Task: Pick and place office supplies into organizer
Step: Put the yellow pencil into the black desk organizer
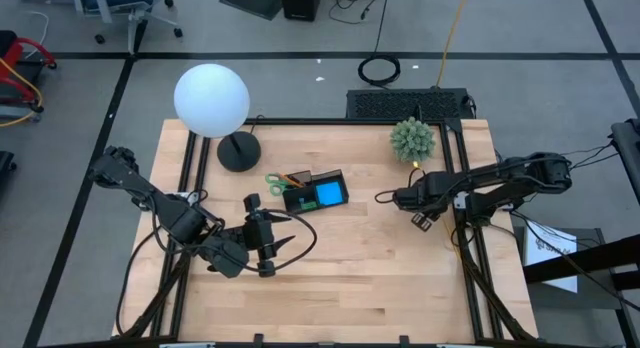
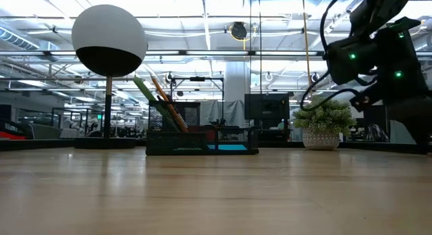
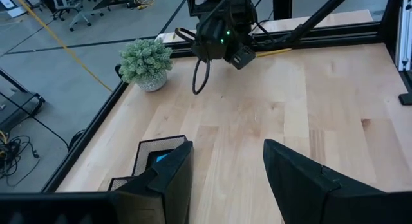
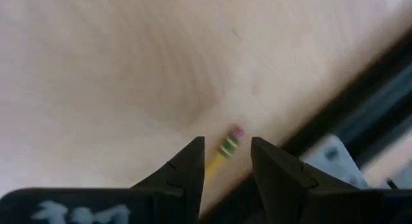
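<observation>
One pencil (image 4: 223, 151): yellow, pink eraser at its end; it lies flat on the table between the right gripper's two fingers, close to the dark rail at the table's edge.
Long axis: slightly slanted, running roughly crosswise to the line along which the fingers close, so closing should catch it across its width.
Right gripper (image 4: 226, 143): pointed down at the table, jaws narrow but not closed; bare wood shows on each side of the pencil, so it straddles the eraser end and appears to grip nothing yet.
Left gripper (image 3: 225, 153): jaws wide and empty, waiting above the table with a corner of the organizer just off one finger.
Organizer (image 1: 315, 193): black mesh tray, well apart from the right gripper, across the table toward the left arm; a blue pad and leaning pencils already sit in it.
Nearer arm: the right for the pencil, the left for the organizer.
Coming move, as judged: close on the pencil, lift, then carry it across to the tray.
</observation>
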